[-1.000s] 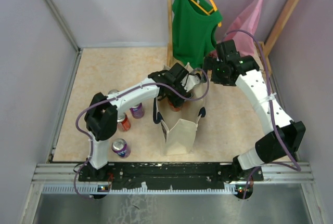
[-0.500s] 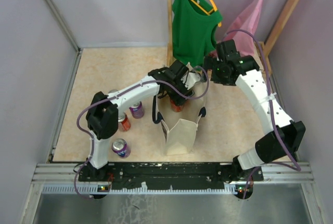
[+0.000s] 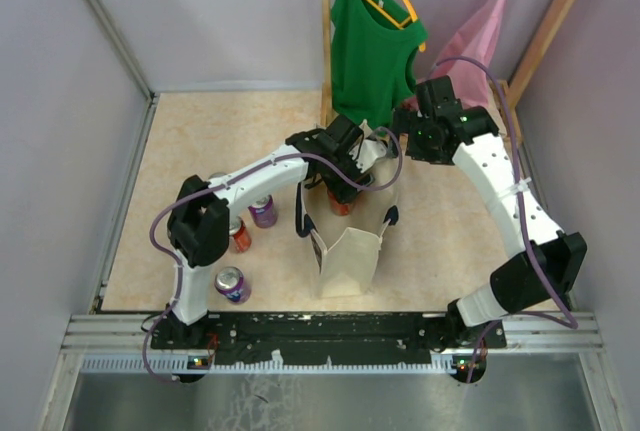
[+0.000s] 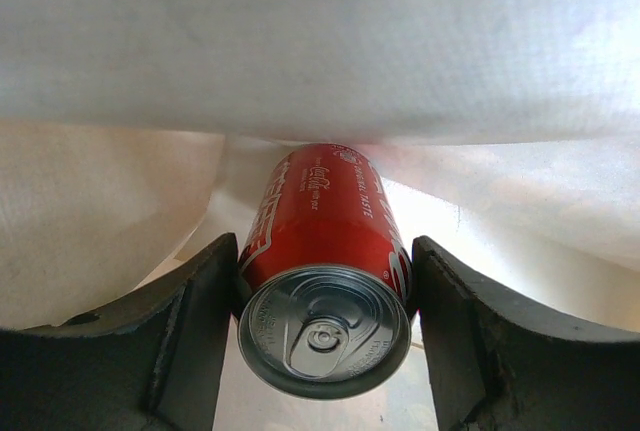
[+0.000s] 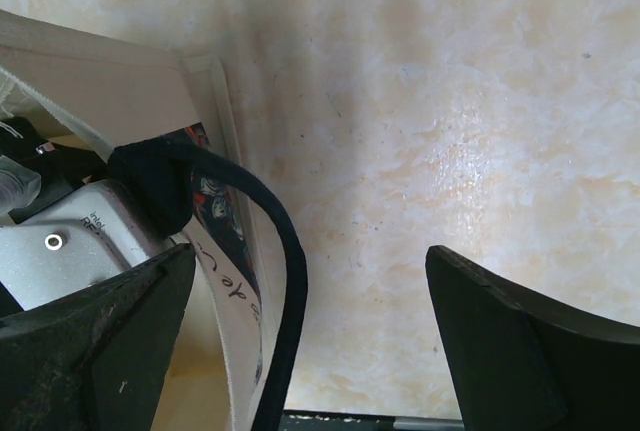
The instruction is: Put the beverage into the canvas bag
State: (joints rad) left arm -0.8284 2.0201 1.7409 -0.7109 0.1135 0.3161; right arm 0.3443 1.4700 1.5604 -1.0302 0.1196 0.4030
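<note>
The beverage, a red cola can, sits between my left gripper's two fingers, which are shut on its sides. Pale fabric of the canvas bag surrounds the can on every side. From above, the left gripper hangs over the mouth of the beige canvas bag, with the red can showing below it. My right gripper stands wide open beside the bag's far right corner. In its wrist view the bag's rim and a navy handle lie between the open right gripper's fingers, untouched.
Several loose cans stand left of the bag: a purple one, an orange-red one and a purple one. A green tank top and a pink garment hang from a wooden rack at the back.
The left arm with the can has shifted only very slightly. The right arm has not moved.
</note>
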